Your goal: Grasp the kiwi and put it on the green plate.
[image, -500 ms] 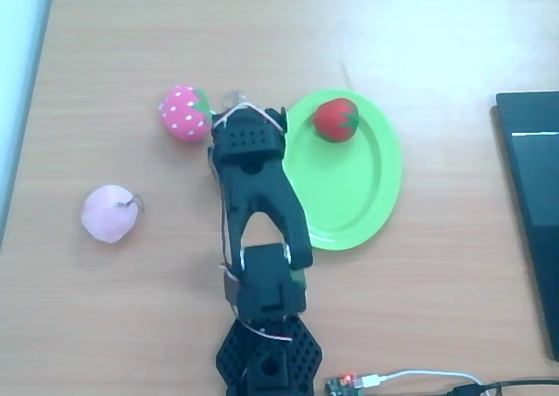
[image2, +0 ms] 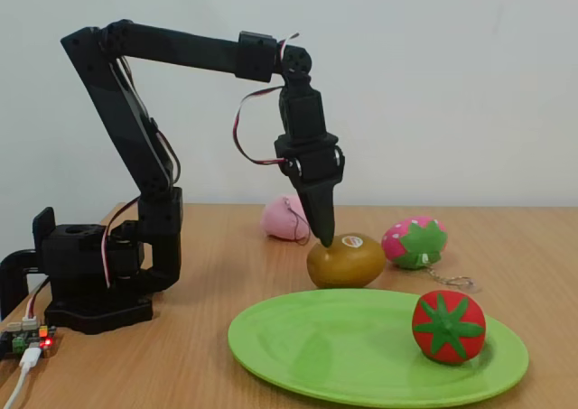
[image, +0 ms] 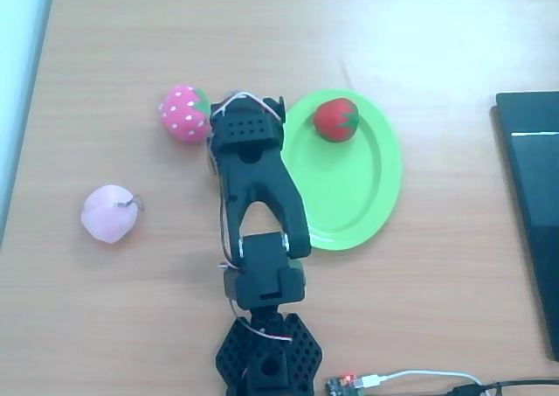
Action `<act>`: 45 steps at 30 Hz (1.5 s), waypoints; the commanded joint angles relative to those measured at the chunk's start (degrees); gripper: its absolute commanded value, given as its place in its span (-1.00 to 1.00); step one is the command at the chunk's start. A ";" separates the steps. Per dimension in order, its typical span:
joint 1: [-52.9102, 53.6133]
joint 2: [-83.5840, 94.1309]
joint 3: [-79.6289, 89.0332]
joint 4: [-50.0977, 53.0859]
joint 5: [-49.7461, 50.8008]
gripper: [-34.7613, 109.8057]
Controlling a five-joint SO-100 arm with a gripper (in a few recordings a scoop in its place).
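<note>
claw (image2: 323,235) pointing straight down, tip right at the top of the kiwi (image2: 345,261) in the fixed view, beside its white sticker; fingers look narrowed to a point but can't tell if they're spread or pressed together, and can't confirm a grip. kiwi sits on the bench (image2: 199,355), just behind the far rim of the green plate (image2: 334,355), not on it. overhead view: arm (image: 255,186) covers the kiwi, claw end sits between the pink strawberry (image: 184,113) and the left edge of the green plate (image: 349,195). red tomato (image: 335,119) lies on the plate, at the far end overhead, near right in the fixed view (image2: 448,326). pink strawberry (image2: 414,242) just right of the kiwi in the fixed view, no gap between them. pale pink peach (image: 108,213) on its own, well left of the arm overhead; behind the claw in the fixed view (image2: 285,218). dark laptop-like slab (image: 530,212) at right edge overhead
</note>
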 commanded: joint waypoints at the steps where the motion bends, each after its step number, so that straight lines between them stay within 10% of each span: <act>1: -0.79 0.35 -2.46 1.05 1.67 -0.23; 20: -0.35 -6.94 -2.29 -6.24 3.34 -0.35; 45: 0.44 -9.32 -9.84 -4.83 4.39 -0.01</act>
